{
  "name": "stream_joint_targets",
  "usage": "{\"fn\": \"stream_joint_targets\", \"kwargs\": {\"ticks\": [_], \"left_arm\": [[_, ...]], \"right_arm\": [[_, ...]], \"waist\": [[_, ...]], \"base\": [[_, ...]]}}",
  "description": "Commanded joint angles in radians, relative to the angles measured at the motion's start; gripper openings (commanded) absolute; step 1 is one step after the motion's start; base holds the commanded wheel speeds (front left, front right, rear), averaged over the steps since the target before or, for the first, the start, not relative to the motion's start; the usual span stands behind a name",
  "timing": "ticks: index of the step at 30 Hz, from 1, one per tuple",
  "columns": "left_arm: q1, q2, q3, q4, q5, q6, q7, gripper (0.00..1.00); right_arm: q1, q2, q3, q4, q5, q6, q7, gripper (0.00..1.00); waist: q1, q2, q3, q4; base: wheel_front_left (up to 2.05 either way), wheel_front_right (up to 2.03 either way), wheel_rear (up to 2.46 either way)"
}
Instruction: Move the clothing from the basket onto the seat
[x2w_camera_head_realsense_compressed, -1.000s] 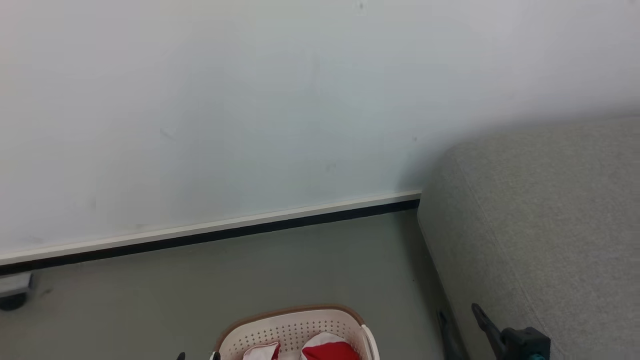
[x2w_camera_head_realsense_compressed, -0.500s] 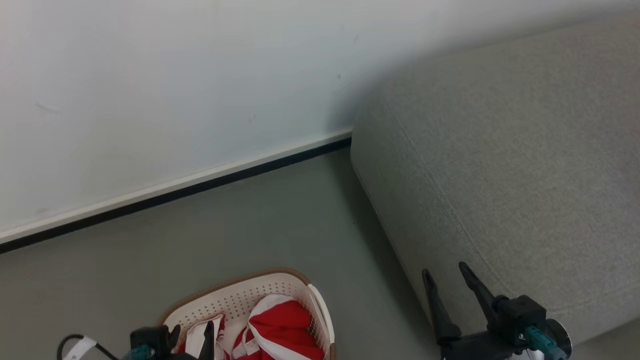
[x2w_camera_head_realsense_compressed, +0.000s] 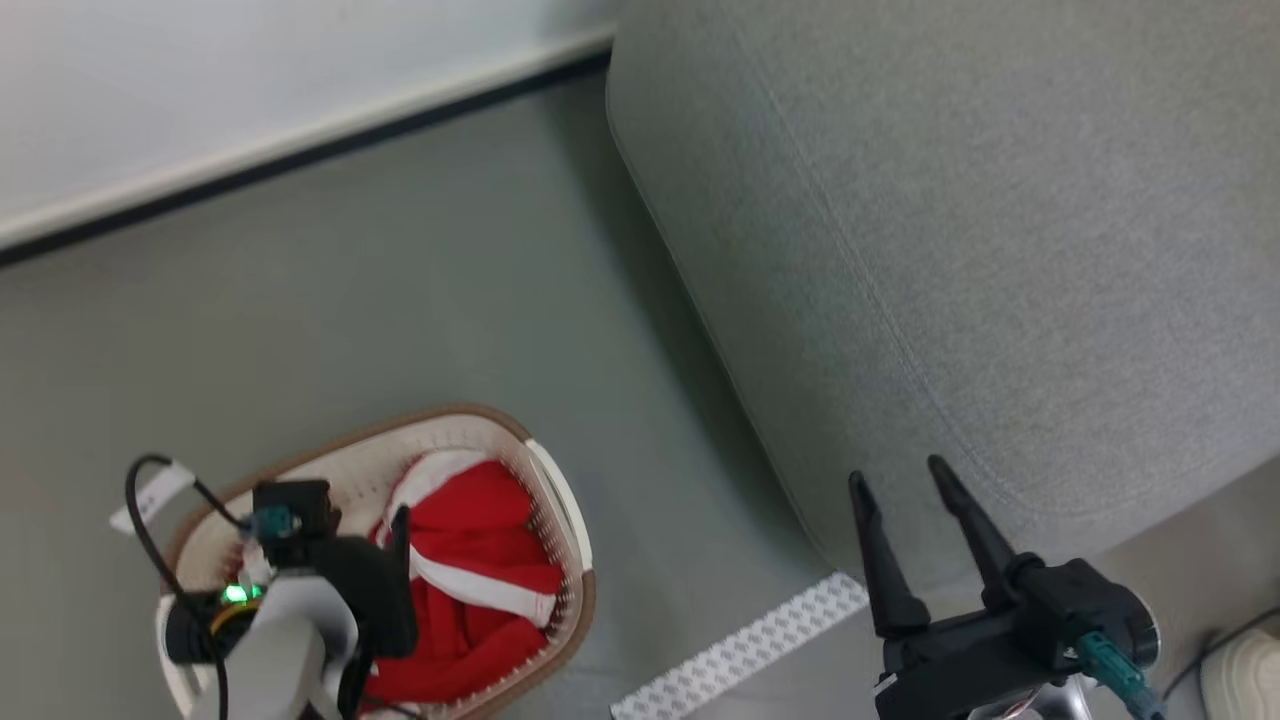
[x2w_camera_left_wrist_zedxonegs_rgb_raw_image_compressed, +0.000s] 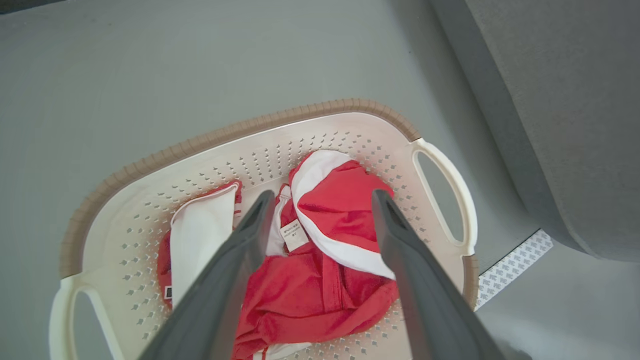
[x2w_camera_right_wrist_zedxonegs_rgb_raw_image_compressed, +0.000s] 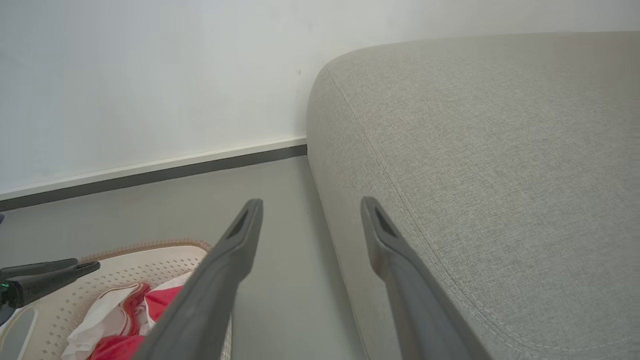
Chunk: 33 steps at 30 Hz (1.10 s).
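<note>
Left gripper (x2w_camera_left_wrist_zedxonegs_rgb_raw_image_compressed: 322, 195): wide open and holding nothing. It hangs over the basket, with its two dark fingers pointing down at the clothing and spread to either side of the heap's middle.
Left wrist: a black cable (x2w_camera_head_realsense_compressed: 140, 520) with a white tag loops out from it, and a small green light (x2w_camera_head_realsense_compressed: 237, 595) glows on it.
Right gripper (x2w_camera_head_realsense_compressed: 898, 472): also spread wide and empty. It is over the floor, just beside the near corner of the seat and well apart from the basket.
Clothing (x2w_camera_left_wrist_zedxonegs_rgb_raw_image_compressed: 325, 295): all of it lies in the basket as a crumpled red heap. A white band curves across the top fold, a white panel lies on the side away from the seat, and a small white care label (x2w_camera_left_wrist_zedxonegs_rgb_raw_image_compressed: 294, 235) shows near the middle.
Basket (x2w_camera_left_wrist_zedxonegs_rgb_raw_image_compressed: 225, 132): cream with perforated walls, a brown rim band and white loop handles. It stands upright on the floor, near the seat but apart from it.
Seat (x2w_camera_head_realsense_compressed: 1000, 250): grey fabric with a rounded edge and a stitched seam, and its far end is against the wall.
Floor (x2w_camera_head_realsense_compressed: 400, 300): plain grey. A white patterned strip (x2w_camera_head_realsense_compressed: 740, 650) lies on it between the basket and the seat's corner.
Wall (x2w_camera_head_realsense_compressed: 200, 80): white, with a pale skirting and a dark line along its foot.
</note>
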Motion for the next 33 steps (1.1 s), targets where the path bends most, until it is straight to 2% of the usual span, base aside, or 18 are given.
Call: {"fn": "stream_joint_targets", "kwargs": {"ticks": [1,12,16,24,31,32,33], "left_arm": [[-0.04,0.017,-0.002,0.02,0.008,0.003,0.006,1.0],[-0.187,0.051,-0.019,0.136,0.008,-0.004,0.042,1.0],[-0.202,0.047,-0.011,0.166,-0.013,-0.017,0.043,1.0],[-0.242,0.023,-0.03,0.19,-0.017,-0.017,0.037,1.0],[-0.268,0.01,-0.043,0.205,-0.022,0.01,0.018,1.0],[-0.272,0.008,-0.05,0.206,-0.015,0.01,0.014,0.78],[-0.276,0.008,-0.055,0.206,-0.014,0.007,0.004,0.15]], "right_arm": [[-0.022,0.004,-0.003,-0.012,-0.001,0.0,-0.011,1.0],[-0.027,0.007,0.015,-0.039,0.034,0.0,-0.057,1.0],[-0.027,0.007,0.01,-0.034,0.051,0.0,-0.078,1.0],[0.011,0.007,0.002,-0.047,0.074,0.0,-0.095,1.0],[0.049,0.007,-0.013,-0.067,0.071,0.0,-0.103,1.0],[0.051,0.007,-0.015,-0.07,0.069,0.0,-0.102,1.0],[0.053,0.007,-0.017,-0.073,0.068,0.0,-0.103,1.0]], "waist": [[-0.0004,-0.0002,0.187,-0.047],[-0.0004,-0.0002,0.342,-0.048],[-0.0004,-0.0002,0.364,-0.053],[-0.0004,-0.0002,0.395,-0.048],[-0.0004,-0.0002,0.402,-0.038],[-0.0004,-0.0002,0.403,-0.036],[-0.0004,-0.0002,0.404,-0.034]], "base": [[0.0,0.0,0.0],[0.0,0.0,0.0],[0.0,0.0,0.0],[0.0,0.0,0.0],[0.0,0.0,0.0],[0.0,0.0,0.0],[0.0,0.0,0.0]]}}
